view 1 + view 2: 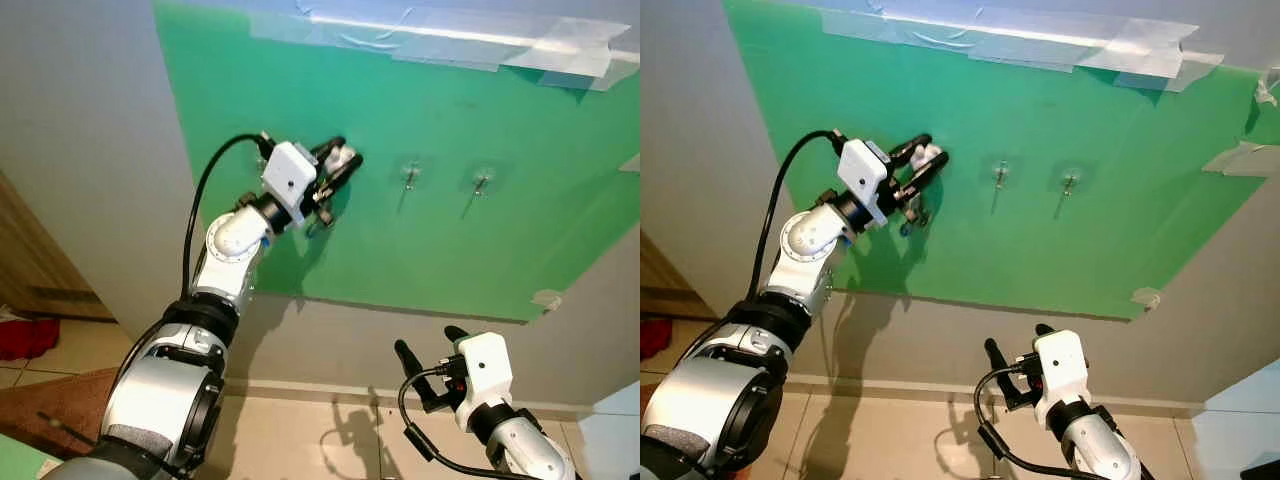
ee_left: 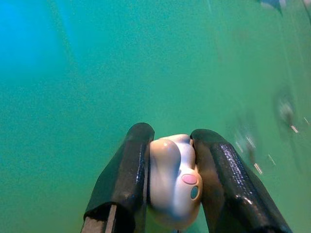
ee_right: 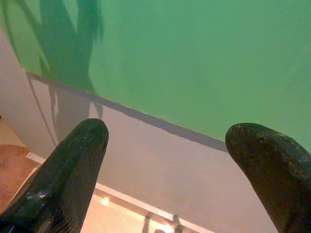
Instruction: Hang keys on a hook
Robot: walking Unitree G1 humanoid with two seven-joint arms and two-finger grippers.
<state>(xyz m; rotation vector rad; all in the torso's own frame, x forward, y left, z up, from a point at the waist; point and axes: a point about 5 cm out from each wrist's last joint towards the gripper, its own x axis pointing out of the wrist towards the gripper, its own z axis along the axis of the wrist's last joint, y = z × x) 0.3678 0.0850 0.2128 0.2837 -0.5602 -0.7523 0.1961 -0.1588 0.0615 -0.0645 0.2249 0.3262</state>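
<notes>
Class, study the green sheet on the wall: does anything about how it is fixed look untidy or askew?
Yes. The green sheet is held up by wrinkled clear tape along its top edge, and loose scraps of tape cling to its right side. The two hooks sit level and look intact.

Home interior, likely a hallway or room corner. Plain grey painted wall (image 1: 90, 150) with a pale skirting board (image 1: 300, 392) along the bottom, beige glossy floor tiles (image 1: 300, 440). Wooden door or cabinet side (image 1: 30, 260) at the left edge, reddish rug (image 1: 40, 400) and a red cloth item (image 1: 25, 335) on the floor. A green sheet (image 1: 450, 230) is taped to the wall with wide clear tape (image 1: 450, 40) as a makeshift backdrop, carrying small stick-on hooks (image 1: 410, 176).
</notes>
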